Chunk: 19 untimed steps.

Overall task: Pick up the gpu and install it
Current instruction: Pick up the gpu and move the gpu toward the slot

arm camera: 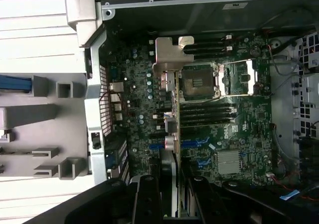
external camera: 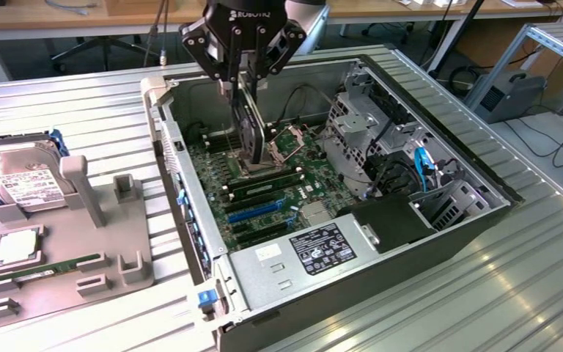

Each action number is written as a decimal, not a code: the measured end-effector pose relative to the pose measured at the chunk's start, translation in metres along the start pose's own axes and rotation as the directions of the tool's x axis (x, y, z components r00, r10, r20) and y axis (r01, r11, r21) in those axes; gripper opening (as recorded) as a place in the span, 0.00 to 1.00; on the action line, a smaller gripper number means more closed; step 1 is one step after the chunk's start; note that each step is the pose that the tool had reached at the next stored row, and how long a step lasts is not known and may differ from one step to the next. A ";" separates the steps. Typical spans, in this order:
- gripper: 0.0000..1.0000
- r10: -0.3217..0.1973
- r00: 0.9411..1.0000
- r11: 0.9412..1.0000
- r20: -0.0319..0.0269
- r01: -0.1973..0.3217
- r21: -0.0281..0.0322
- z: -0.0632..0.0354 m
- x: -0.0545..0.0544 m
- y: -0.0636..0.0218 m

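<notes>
GPU (external camera: 252, 136) hangs edge-down inside the open computer case (external camera: 169, 139), clamped between the gripper's (external camera: 245, 79) two fingers, which are partly closed on the card's upper edge. The card stands nearly upright over the motherboard (external camera: 262, 192), just beside the open CPU socket (external camera: 287, 144). Whether its lower edge touches the board cannot be told. In the wrist view the GPU (arm camera: 175, 119) shows as a thin edge-on strip running away from the gripper (arm camera: 173, 184). Its silvery bracket (arm camera: 172, 52) is at the far end, and the CPU socket (arm camera: 199, 79) sits to one side on the motherboard (arm camera: 239, 132). At the exterior view's left, well apart from the case, a hard drive (external camera: 17, 180) stands in a grey holder (external camera: 61, 253).
</notes>
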State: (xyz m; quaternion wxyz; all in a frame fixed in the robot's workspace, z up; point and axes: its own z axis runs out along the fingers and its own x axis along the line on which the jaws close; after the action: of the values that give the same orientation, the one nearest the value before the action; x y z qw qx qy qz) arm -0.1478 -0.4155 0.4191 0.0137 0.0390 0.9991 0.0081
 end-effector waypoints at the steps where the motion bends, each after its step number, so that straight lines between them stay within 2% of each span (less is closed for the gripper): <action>1: 0.27 0.000 1.000 1.000 0.000 0.000 0.000 0.0002 -0.001 0.0001; 19: 0.27 0.000 1.000 1.000 0.000 0.000 0.005 0.0073 -0.026 0.0020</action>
State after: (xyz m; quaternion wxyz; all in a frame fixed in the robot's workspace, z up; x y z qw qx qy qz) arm -0.1215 -0.4154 0.4125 0.0138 0.0390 0.9991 0.0055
